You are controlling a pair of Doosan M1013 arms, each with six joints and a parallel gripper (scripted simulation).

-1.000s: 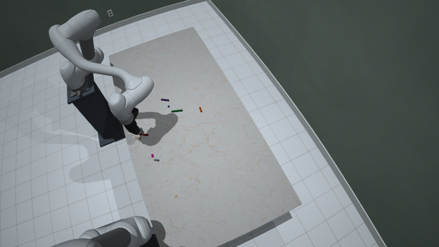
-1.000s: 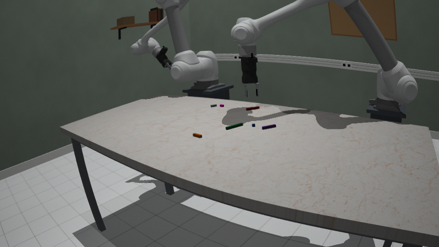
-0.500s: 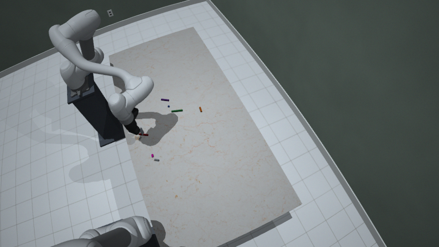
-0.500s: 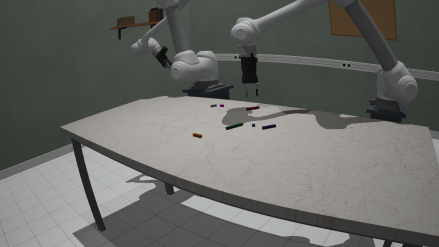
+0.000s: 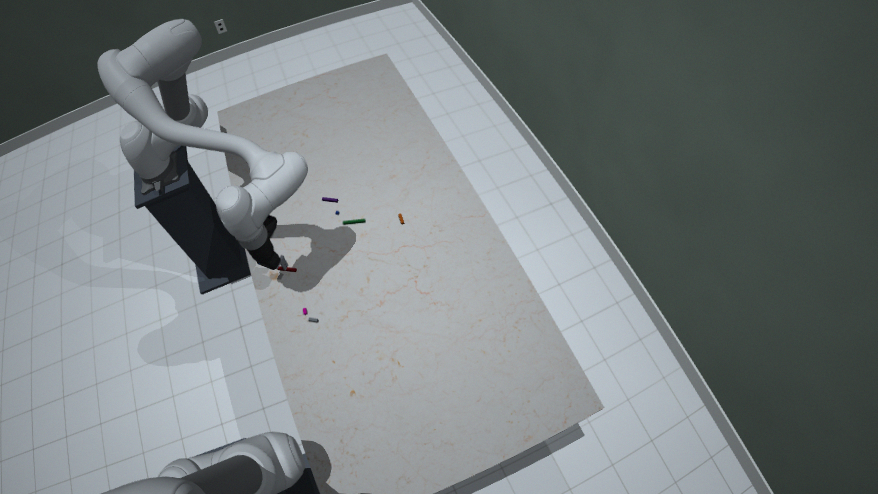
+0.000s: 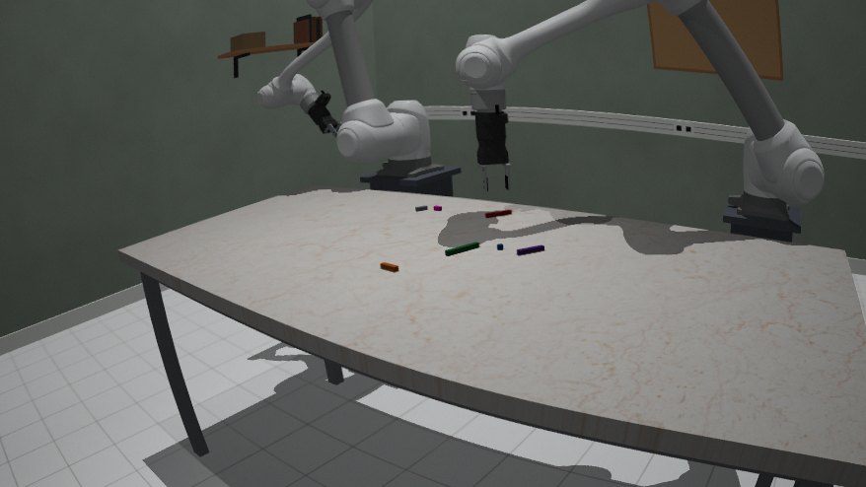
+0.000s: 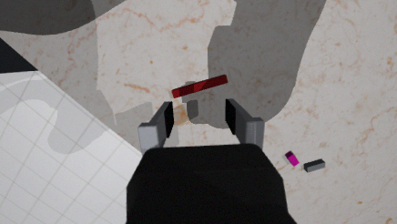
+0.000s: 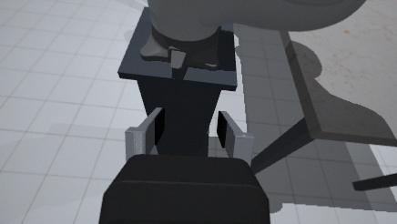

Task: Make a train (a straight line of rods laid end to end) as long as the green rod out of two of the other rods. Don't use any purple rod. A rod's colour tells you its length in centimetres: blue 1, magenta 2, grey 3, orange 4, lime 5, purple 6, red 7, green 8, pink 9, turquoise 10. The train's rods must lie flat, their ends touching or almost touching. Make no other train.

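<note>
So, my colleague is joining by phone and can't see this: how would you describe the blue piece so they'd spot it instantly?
On the stone-patterned table, find the long green rod. Between it and the purple rod sits a tiny blue cube, far shorter than either.
</note>
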